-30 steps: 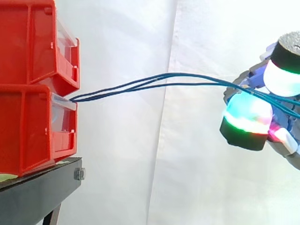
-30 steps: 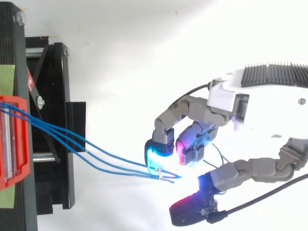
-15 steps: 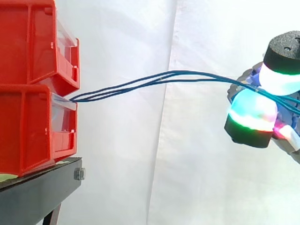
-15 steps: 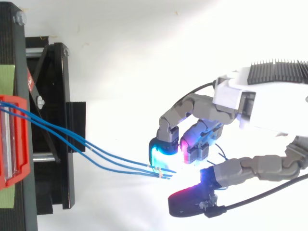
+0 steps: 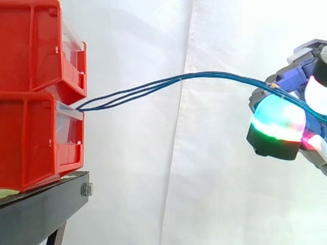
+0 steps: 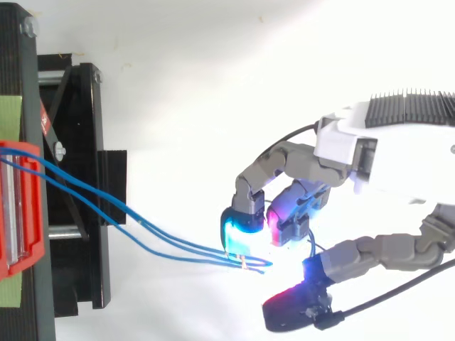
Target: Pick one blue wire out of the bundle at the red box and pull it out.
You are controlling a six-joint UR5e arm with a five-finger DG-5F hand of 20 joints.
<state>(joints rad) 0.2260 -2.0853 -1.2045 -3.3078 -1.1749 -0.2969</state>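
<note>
Three blue wires leave the front of the lower red box and arch to the right, up to my hand. In the side view they pass over the cyan-green fingertip and under a white-glowing pad at the right edge. From above, the wires run from the red box into the hand just below the cyan fingertip. One strand loops up between the fingers. The hand has its fingers curled over the wires. The thumb's red-glowing tip sits a little below them.
A second red bin is stacked on the lower one. Both rest on a black stand, whose frame reaches right under the wires. A white curtain hangs behind, with open space between the bins and the hand.
The wires' arch has risen and bowed more in the side view. The hand has barely moved, and the thumb tip has moved right and away from the fingers.
</note>
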